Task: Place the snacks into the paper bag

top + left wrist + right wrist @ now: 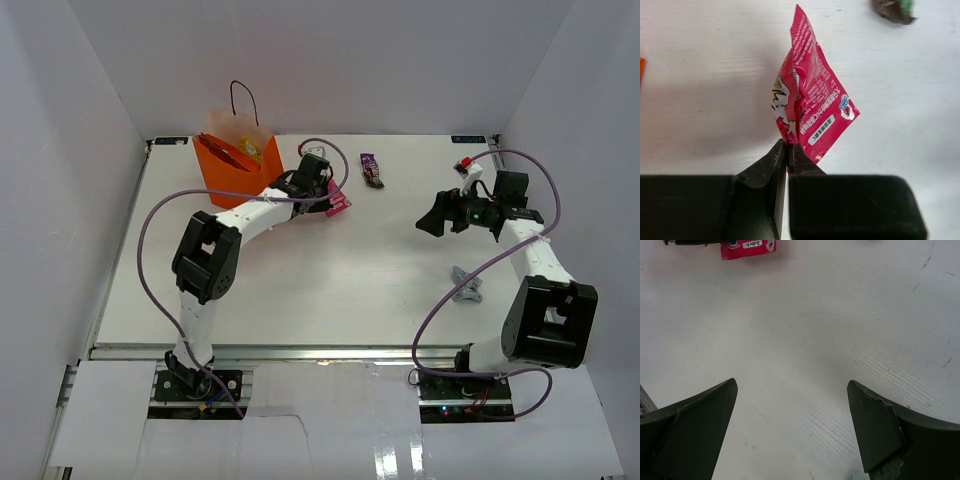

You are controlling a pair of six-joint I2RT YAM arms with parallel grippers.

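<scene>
One snack in hand: pink packet (810,100), pinched by one corner only, hanging just right of the paper bag (235,165); whether it is lifted clear of the table cannot be told.
Left gripper (788,147): closed on that corner. The hold is thin, so the swing should be kept slow or the packet may slip.
Paper bag: upright, mouth open, yellow and red wrappers seen inside. Packet to be raised above the rim, carried over the mouth, released only once centred.
Cord handle (245,100): to be avoided on approach.
Rim: not to be nudged; the bag looks light and likely to tip.
Loose snacks: dark purple sweet (372,170) right of the bag; silver-grey sweet (466,285) far right of it.
Right gripper (432,222): jaws spread wide, nothing held, far right of the bag.
</scene>
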